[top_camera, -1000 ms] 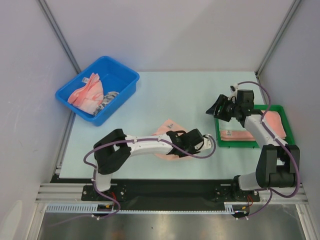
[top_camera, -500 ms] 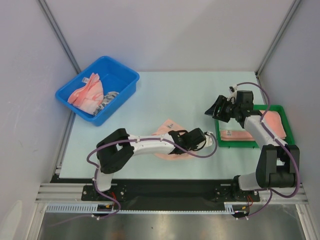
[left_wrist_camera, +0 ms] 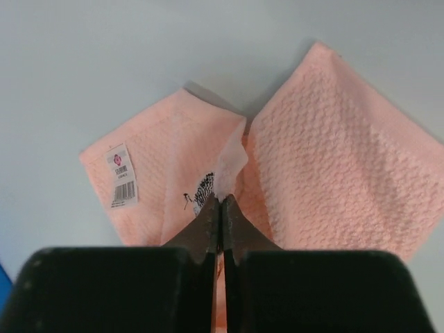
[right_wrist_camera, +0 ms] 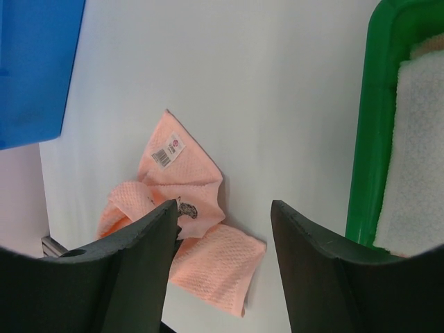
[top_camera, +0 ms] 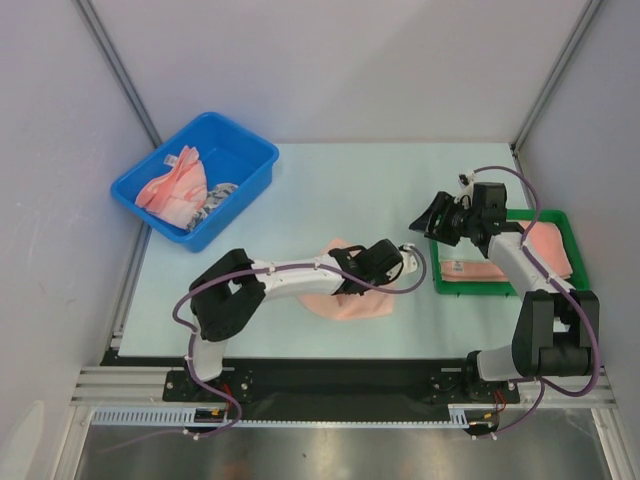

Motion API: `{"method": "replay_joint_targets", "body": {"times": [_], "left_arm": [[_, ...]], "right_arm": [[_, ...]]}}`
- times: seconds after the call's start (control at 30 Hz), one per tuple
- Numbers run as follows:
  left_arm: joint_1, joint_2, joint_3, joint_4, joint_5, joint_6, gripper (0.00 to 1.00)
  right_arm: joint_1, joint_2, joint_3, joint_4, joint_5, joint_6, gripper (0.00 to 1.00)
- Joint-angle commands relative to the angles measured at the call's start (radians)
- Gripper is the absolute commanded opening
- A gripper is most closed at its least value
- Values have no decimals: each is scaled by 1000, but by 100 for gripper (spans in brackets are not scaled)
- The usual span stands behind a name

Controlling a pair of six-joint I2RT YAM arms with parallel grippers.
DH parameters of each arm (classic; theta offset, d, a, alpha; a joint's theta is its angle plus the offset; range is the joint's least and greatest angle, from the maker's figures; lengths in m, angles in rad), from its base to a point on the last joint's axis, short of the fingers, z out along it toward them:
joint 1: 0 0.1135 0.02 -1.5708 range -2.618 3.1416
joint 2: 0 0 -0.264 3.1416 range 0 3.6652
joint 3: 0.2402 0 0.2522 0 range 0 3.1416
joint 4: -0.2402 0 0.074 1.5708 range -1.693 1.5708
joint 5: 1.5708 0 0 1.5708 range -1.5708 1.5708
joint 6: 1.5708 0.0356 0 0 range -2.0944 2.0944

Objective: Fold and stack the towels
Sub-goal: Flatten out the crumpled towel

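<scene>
A salmon-pink towel (top_camera: 352,303) lies crumpled on the table in front of the left arm. In the left wrist view my left gripper (left_wrist_camera: 222,199) is shut on a raised edge of this towel (left_wrist_camera: 333,159), beside a small dark print and a white label (left_wrist_camera: 123,177). From above, the left gripper (top_camera: 350,277) sits over the cloth's middle. My right gripper (top_camera: 432,217) hovers open and holds nothing, just left of the green tray. Its wrist view looks down between its jaws (right_wrist_camera: 223,205) at the same towel (right_wrist_camera: 215,267). More towels (top_camera: 172,186) lie in the blue bin.
The blue bin (top_camera: 245,150) stands at the back left. A green tray (top_camera: 553,215) at the right holds folded towels (top_camera: 552,247), one of them white (right_wrist_camera: 423,139). Grey walls and metal posts enclose the table.
My left gripper has shut on the towel's edge and moved toward the back of the table, pulling the cloth into a new bunched shape. The right arm has stayed still.
</scene>
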Motion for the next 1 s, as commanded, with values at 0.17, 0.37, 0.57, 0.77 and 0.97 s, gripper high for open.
{"method": "replay_joint_targets", "body": {"times": [0.17, 0.37, 0.57, 0.77, 0.97], "left_arm": [[155, -92, -7, 55, 119, -169, 0], [407, -260, -119, 66, 184, -286, 0], [542, -259, -93, -69, 124, -339, 0], [629, -254, -110, -178, 114, -442, 0], [674, -302, -145, -221, 72, -484, 0]], "right_arm": [[8, 11, 21, 40, -59, -39, 63], [130, 93, 78, 40, 32, -33, 64], [236, 227, 146, 181, -8, -46, 57], [331, 434, 310, 218, 4, -45, 49], [404, 579, 449, 224, 24, -28, 50]]}}
